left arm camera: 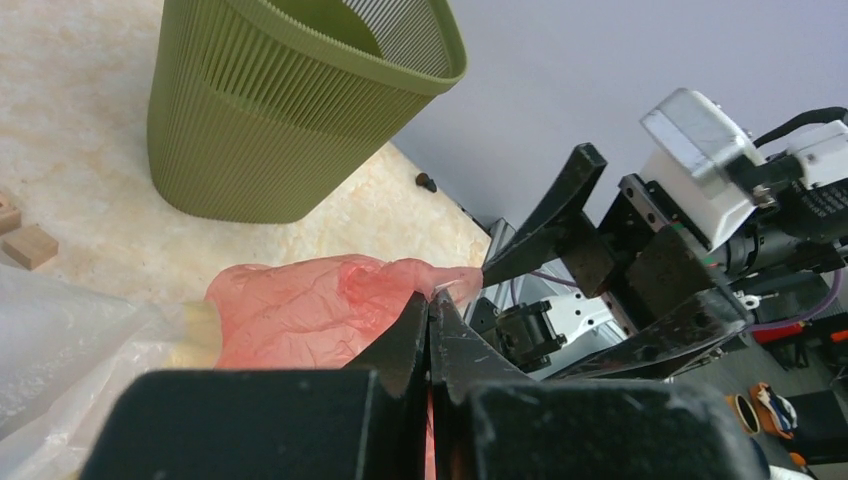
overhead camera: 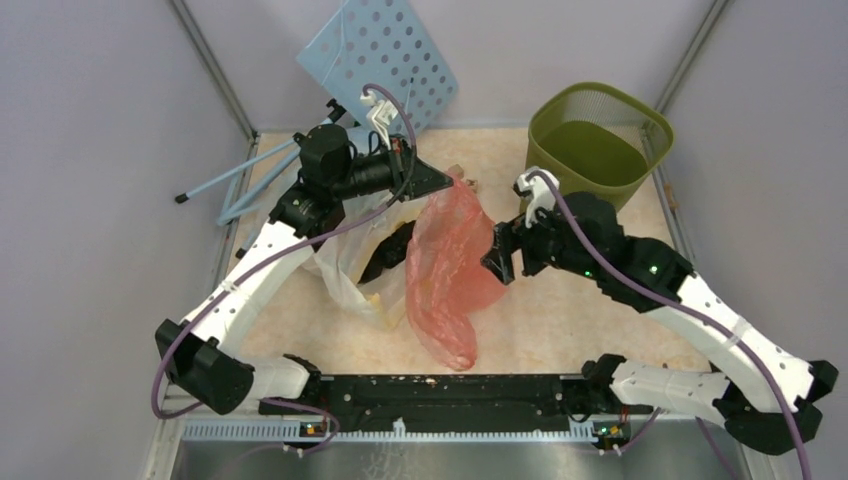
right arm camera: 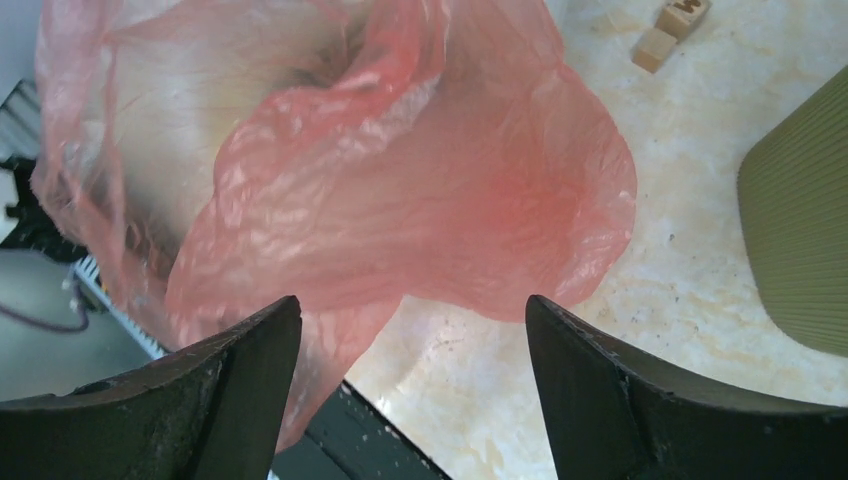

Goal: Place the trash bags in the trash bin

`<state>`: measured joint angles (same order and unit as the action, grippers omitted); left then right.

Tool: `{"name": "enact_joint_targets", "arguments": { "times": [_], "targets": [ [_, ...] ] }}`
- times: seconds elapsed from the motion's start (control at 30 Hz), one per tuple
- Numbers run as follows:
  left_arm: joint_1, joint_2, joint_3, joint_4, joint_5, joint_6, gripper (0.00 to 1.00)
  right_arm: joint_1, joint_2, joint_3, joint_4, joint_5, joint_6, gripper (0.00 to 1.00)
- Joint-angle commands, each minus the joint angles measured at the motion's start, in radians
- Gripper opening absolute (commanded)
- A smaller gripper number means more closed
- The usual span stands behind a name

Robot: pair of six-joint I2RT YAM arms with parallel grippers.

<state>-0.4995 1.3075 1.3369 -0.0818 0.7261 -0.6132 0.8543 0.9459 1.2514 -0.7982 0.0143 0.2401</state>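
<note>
Nothing can be read with certainty. A small wooden block (right arm camera: 688, 12) on the table, seen by the right wrist camera, bears a dark mark too blurred to make out. The black housing (left arm camera: 815, 210) at the right edge of the left wrist view carries pale print too small to read

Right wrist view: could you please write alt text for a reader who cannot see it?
A crinkled red-pink trash bag fills most of the frame, just beyond the open right gripper. The olive-green trash bin shows at the right edge, standing on the pale table.
</note>
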Motion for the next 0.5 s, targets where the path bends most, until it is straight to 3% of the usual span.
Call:
{"name": "enact_joint_targets", "arguments": {
  "times": [0.0, 0.13, 0.3, 0.47],
  "targets": [
    [0.001, 0.003, -0.026, 0.097, -0.009, -0.041, 0.00, 0.133, 0.058, -0.002, 0.130, 0.278, 0.151, 0.82],
    [0.001, 0.011, -0.048, 0.133, -0.034, -0.069, 0.00, 0.268, 0.123, -0.006, 0.206, 0.477, 0.236, 0.84],
    [0.001, 0.015, -0.057, 0.137, -0.053, -0.077, 0.00, 0.313, 0.179, 0.003, 0.216, 0.667, 0.326, 0.85],
    [0.002, 0.004, -0.066, 0.132, -0.091, -0.067, 0.00, 0.313, 0.243, 0.017, 0.211, 0.667, 0.354, 0.86]
  ]
}}
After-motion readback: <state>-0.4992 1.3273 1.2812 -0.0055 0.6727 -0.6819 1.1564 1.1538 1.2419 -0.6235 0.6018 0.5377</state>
